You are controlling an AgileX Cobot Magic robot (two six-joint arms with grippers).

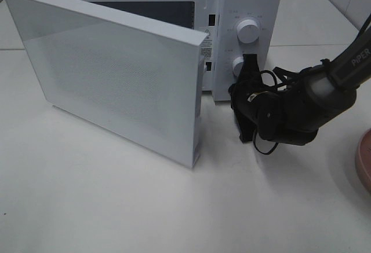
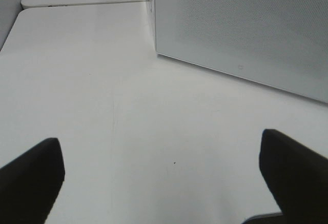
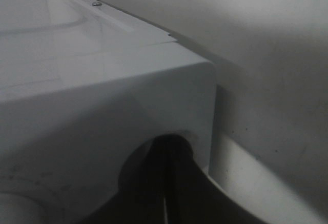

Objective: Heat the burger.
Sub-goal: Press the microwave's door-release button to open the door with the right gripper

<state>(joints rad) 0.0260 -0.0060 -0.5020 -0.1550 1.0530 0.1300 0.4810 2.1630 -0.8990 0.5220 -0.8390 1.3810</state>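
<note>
White door (image 1: 116, 73) stands open; my right tool (image 1: 250, 62) is at the lower knob (image 1: 237, 65), tips together. My left tool (image 2: 161, 178) gapes above the surface (image 2: 102, 106).

There are one microwave (image 1: 246, 4), one open door (image 1: 110, 73), two knobs (image 1: 249, 30) (image 1: 236, 65), one pink plate (image 1: 364, 160), one worktop (image 1: 116, 206), one left end effector (image 2: 161, 175) and one right end effector (image 1: 250, 63).

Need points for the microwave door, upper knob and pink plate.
microwave door (image 1: 110, 73): exterior high view, middle of the open door's panel.
upper knob (image 1: 249, 30): exterior high view, centre of its face.
pink plate (image 1: 364, 163): exterior high view, rim at the picture's right edge.
</note>
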